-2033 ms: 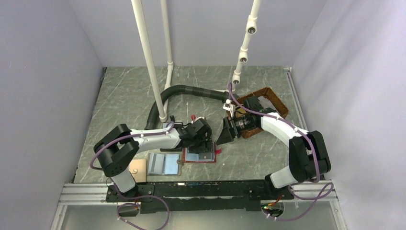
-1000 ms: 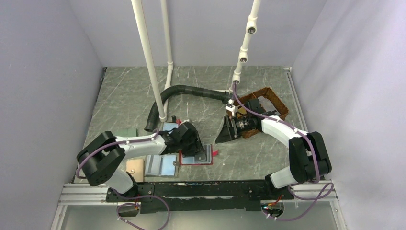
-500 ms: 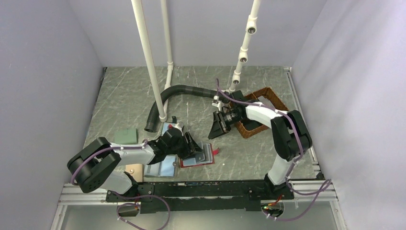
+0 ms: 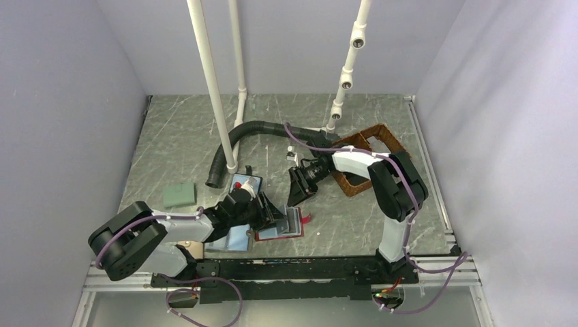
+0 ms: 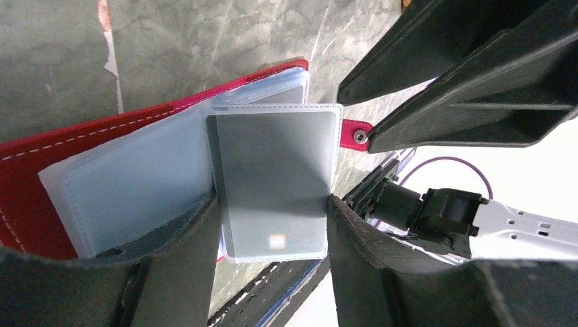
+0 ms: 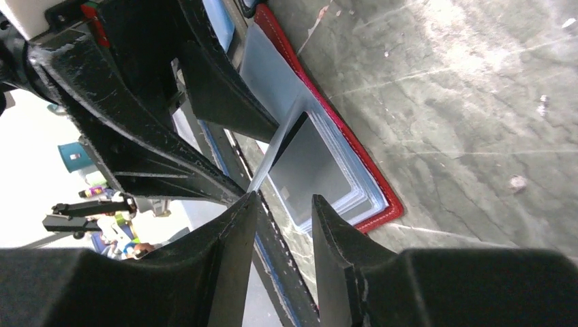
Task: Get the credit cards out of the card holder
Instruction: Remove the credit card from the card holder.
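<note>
The red card holder (image 4: 294,234) lies open near the table's front, its pull tab (image 5: 356,133) pointing right. In the left wrist view its red cover (image 5: 27,184) holds clear sleeves. One sleeve with a grey credit card (image 5: 272,177) stands up between my left gripper's (image 5: 272,228) fingers (image 5: 361,252), which touch both its side edges. My left gripper (image 4: 276,216) is at the holder's left part. My right gripper (image 4: 297,193) hovers just above the holder's far side, open and empty. In the right wrist view (image 6: 285,197) the raised sleeve (image 6: 279,146) shows edge-on over the holder (image 6: 382,204).
A brown basket (image 4: 382,136) stands behind the right arm. A black corrugated hose (image 4: 262,128) and white poles (image 4: 213,88) are at the back. A green pad (image 4: 179,196), a black-rimmed case (image 4: 245,182) and a grey-blue wallet (image 4: 237,236) lie around the left arm.
My right gripper has come down to just above the holder. My left gripper has turned and partly closed, and one sleeve now stands up between its fingers.
</note>
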